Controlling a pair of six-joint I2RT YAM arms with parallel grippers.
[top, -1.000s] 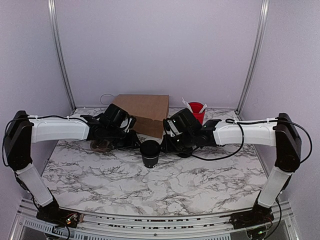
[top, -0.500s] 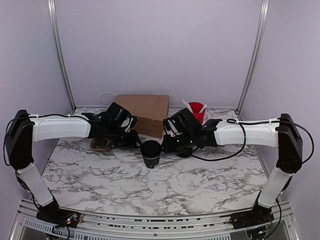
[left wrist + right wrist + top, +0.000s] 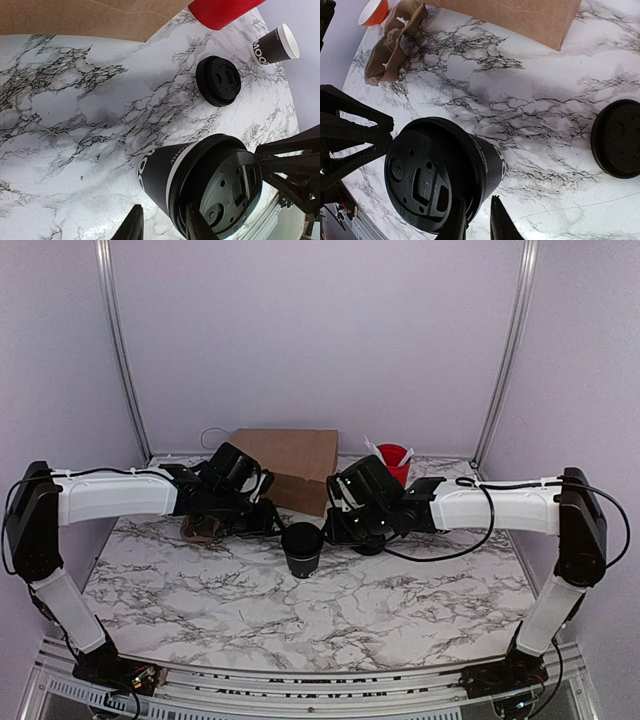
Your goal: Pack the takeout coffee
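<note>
The takeout coffee (image 3: pixel 300 548), a black paper cup with white lettering and a black lid pressed on, stands mid-table between both grippers. In the left wrist view the takeout coffee (image 3: pixel 165 170) fills the lower right. My left gripper (image 3: pixel 165 227) straddles its rim with the jaws spread, and marble shows between the outer finger (image 3: pixel 132 227) and the cup wall. In the right wrist view the takeout coffee (image 3: pixel 485 160) is pinched at its rim by my right gripper (image 3: pixel 479 222), one finger over the lid and one outside the wall.
A brown paper bag (image 3: pixel 290 465) stands behind the cup. A red cup with white sticks (image 3: pixel 393 462) is at the back right. A loose black lid (image 3: pixel 218 81) and a second, open black cup (image 3: pixel 275 45) lie on the right. A brown moulded-pulp cup carrier lies on the left.
The left gripper's jaws have spread apart off the cup's rim. The cup and the right gripper have stayed where they were.
</note>
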